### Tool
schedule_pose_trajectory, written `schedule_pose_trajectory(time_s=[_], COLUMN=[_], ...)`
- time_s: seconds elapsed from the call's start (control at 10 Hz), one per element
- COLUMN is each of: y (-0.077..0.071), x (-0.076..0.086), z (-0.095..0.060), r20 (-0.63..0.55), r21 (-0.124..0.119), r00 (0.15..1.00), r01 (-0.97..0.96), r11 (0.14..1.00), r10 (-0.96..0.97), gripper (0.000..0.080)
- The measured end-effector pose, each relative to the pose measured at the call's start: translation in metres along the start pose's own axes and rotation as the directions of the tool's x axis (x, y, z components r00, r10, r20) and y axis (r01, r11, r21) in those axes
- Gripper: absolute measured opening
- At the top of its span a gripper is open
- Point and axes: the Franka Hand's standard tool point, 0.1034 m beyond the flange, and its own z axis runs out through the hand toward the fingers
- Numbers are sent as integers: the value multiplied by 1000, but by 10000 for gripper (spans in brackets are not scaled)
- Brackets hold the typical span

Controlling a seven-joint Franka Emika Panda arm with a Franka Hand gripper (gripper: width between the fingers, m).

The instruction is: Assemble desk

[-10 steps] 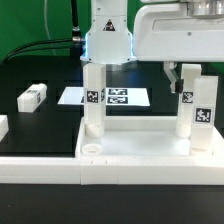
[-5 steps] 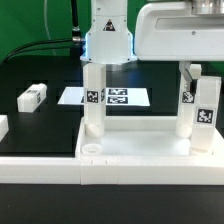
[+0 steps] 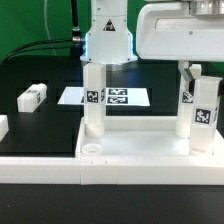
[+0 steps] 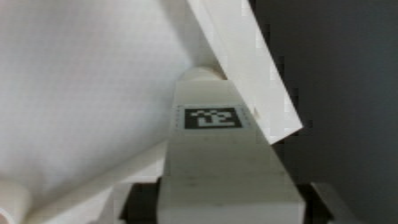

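Observation:
The white desk top [image 3: 130,143] lies upside-down at the front of the black table. Three tagged white legs stand upright on it: one at the exterior view's left [image 3: 93,100], two close together at the right [image 3: 185,105] [image 3: 206,112]. My gripper [image 3: 190,70] is above the right pair. In the wrist view the gripper [image 4: 221,200] is shut on a tagged leg [image 4: 217,150], with a dark finger [image 4: 151,200] on each side. The desk top [image 4: 89,90] lies below it. The front right leg is held.
Two loose white legs lie on the black table at the exterior view's left, one [image 3: 33,96] further back and one [image 3: 3,125] at the edge. The marker board [image 3: 125,97] lies behind the desk top. A low white border wall [image 3: 60,165] runs along the front.
My gripper has closed on the front leg of the right pair. That leg has moved a little; the other legs and desk top have not visibly moved.

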Motion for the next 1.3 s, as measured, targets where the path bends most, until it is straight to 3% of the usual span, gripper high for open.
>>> schedule_pose_trajectory(time_s=[0.2, 0.5, 0.7, 0.8, 0.9, 1.0, 1.1, 1.3], y=[3, 6, 5, 5, 6, 6, 6, 5], x=[1, 3, 2, 2, 2, 1, -1, 1], z=[1, 1, 1, 2, 2, 2, 3, 2], r20=[14, 32, 40, 39, 38, 38, 39, 31], r21=[13, 29, 14, 16, 16, 11, -7, 5], r00=[961, 801, 727, 734, 754, 757, 778, 895], r01=[-277, -598, -686, -679, -657, -653, -627, -444], r11=[961, 801, 727, 734, 754, 757, 779, 896], r10=[277, 598, 685, 678, 656, 652, 627, 444], gripper=[287, 287, 287, 389, 389, 529, 611, 642])
